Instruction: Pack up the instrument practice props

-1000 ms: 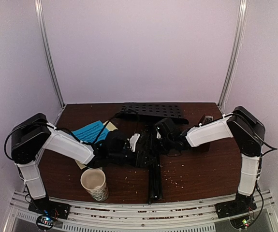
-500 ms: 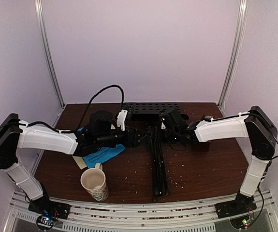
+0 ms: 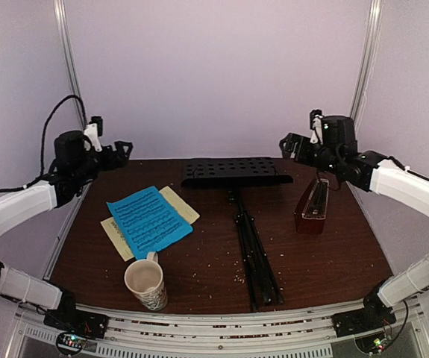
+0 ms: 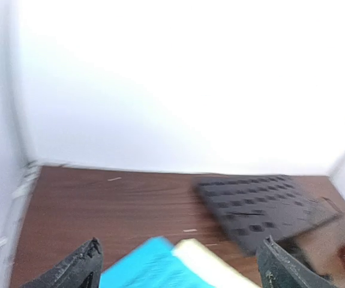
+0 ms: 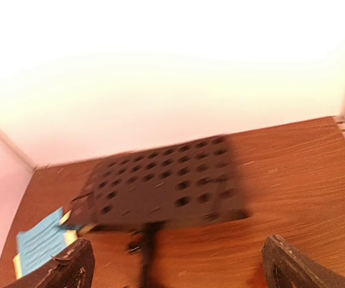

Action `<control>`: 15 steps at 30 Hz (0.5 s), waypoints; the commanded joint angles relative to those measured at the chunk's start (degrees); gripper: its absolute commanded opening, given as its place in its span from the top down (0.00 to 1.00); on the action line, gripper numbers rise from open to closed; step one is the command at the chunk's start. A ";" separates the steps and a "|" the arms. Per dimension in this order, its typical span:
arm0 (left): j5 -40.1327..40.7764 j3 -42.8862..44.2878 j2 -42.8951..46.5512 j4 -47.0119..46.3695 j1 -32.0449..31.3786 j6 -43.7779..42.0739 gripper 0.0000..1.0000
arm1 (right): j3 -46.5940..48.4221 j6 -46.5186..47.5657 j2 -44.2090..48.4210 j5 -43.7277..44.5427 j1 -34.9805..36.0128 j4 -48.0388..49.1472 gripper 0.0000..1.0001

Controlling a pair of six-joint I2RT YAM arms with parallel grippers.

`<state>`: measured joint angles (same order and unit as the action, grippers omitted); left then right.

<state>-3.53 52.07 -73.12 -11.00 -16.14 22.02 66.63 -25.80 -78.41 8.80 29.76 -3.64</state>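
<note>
The black perforated music stand (image 3: 235, 172) lies flat at the back centre, its folded legs (image 3: 255, 253) running toward the near edge. It also shows in the left wrist view (image 4: 262, 207) and the right wrist view (image 5: 166, 186). The blue sheet (image 3: 149, 221) lies on the pale yellow sheet (image 3: 181, 205) at the left. The dark red-brown metronome (image 3: 312, 208) stands at the right. My left gripper (image 3: 121, 151) is open and empty, raised above the back left corner. My right gripper (image 3: 287, 145) is open and empty, raised above the back right.
A cream patterned mug (image 3: 145, 284) stands near the front left edge. Small crumbs are scattered over the brown table (image 3: 326, 261). Lilac walls and metal posts close in the back and sides.
Both arms have pulled up and back from the stand at the table's middle to the back corners. The stand and the sheets now lie uncovered.
</note>
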 commanded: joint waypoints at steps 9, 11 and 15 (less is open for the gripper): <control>7.23 -25.14 14.69 -12.54 26.75 -2.44 0.05 | -21.85 -0.21 11.88 -6.80 -37.45 11.58 0.00; 10.58 -30.54 16.91 -17.87 26.65 -5.03 0.05 | -30.13 0.91 14.56 -4.08 -37.75 21.13 0.00; 10.41 -38.92 15.91 -28.40 26.61 -9.15 0.05 | -45.67 3.23 16.28 -2.62 -37.42 41.97 0.00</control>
<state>3.57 19.49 -56.25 -23.99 10.39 18.72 32.03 -24.64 -63.70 4.64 -8.21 14.55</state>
